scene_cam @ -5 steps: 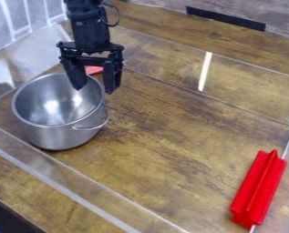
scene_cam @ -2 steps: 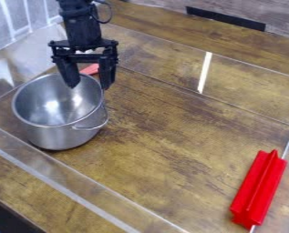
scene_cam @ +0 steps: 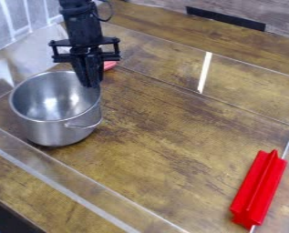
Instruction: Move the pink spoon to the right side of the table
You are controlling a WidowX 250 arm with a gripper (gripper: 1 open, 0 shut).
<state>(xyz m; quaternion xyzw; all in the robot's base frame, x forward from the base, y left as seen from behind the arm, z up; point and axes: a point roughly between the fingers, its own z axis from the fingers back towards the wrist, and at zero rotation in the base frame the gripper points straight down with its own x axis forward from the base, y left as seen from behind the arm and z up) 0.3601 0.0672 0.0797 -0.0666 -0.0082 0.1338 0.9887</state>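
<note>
Gripper [scene_cam: 90,75], spread before, has closed beside the pot [scene_cam: 43,132]

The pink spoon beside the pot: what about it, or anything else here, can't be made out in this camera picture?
- Pink spoon, camera view: mostly hidden behind the end effector; only a reddish sliver shows.
- Grip, camera view: the fingers are together, but whether they pinch the spoon is too small to tell.
- Arm, camera view: its upper part is cut off by the top edge.
</note>
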